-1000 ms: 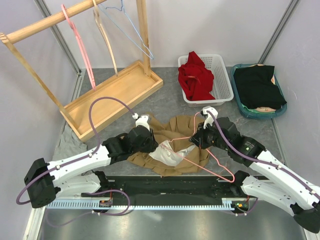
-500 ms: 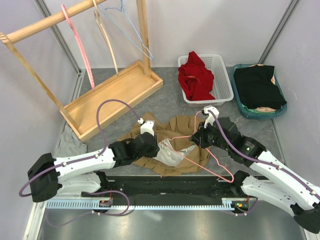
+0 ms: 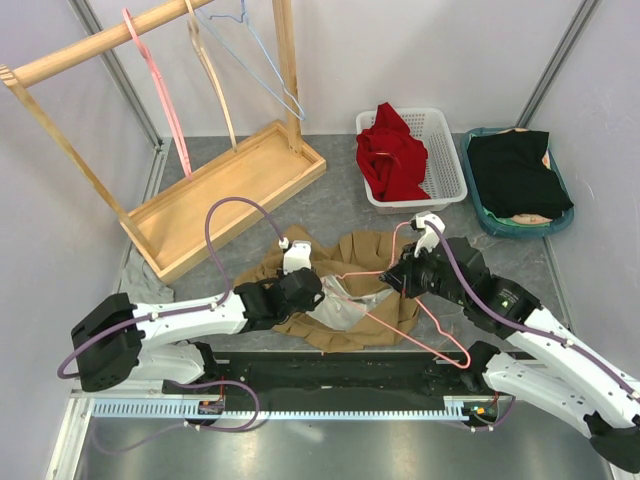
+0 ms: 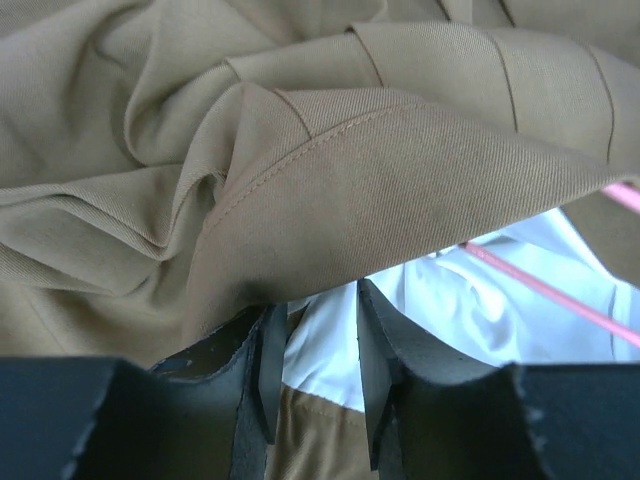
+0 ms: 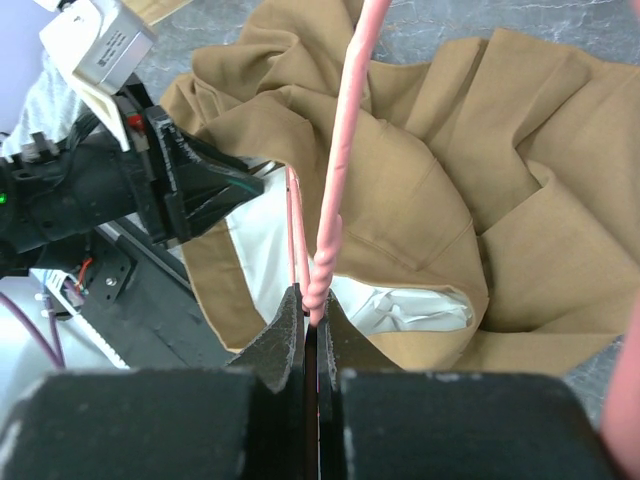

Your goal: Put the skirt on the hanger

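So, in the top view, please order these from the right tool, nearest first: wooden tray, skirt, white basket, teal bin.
1. Skirt, under the right tool.
2. White basket, behind it.
3. Teal bin, back right.
4. Wooden tray, back left.

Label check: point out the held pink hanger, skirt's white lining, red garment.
held pink hanger (image 5: 348, 120), right wrist view, on its shaft.
white lining (image 4: 480, 300), left wrist view, on exposed inner fabric.
red garment (image 3: 392, 155), top external view, on its middle.
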Robot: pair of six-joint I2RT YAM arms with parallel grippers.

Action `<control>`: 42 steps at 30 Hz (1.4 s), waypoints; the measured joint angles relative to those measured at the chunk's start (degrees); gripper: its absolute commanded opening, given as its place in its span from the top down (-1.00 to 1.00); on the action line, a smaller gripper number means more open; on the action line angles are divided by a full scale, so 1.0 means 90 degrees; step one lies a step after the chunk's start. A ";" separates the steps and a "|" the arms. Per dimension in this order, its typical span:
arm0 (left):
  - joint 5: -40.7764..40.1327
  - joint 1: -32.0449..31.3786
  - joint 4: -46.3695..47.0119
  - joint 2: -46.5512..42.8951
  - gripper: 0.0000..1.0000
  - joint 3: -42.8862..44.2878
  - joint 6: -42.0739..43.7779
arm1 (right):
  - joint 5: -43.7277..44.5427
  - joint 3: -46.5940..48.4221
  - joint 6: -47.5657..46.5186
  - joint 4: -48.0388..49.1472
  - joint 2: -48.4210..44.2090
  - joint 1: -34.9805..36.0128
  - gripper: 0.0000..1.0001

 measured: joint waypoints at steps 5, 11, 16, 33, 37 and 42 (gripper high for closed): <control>-0.0107 0.0002 0.0216 0.0061 0.26 0.0000 0.0005 | -0.0070 -0.0102 0.0083 0.0005 -0.0124 0.0000 1.00; -0.0148 0.0002 0.0408 0.0231 0.38 0.0000 0.0007 | -0.0141 -0.0333 0.0160 -0.0012 -0.0221 0.0000 1.00; -0.0160 0.0002 0.0418 0.0440 0.59 0.0000 0.0007 | -0.0197 -0.0406 0.0219 -0.0070 -0.0335 0.0000 1.00; -0.0204 0.0000 0.0296 0.0124 0.92 0.0000 -0.0002 | -0.0202 -0.0425 0.0245 -0.0160 -0.0447 0.0000 1.00; -0.0202 0.0000 0.0253 -0.0075 0.96 0.0000 -0.0005 | -0.0202 -0.0427 0.0257 -0.0180 -0.0454 0.0000 1.00; -0.0194 0.0000 0.0214 -0.0112 0.97 -0.0029 -0.0005 | -0.0202 -0.0427 0.0262 -0.0199 -0.0464 0.0000 1.00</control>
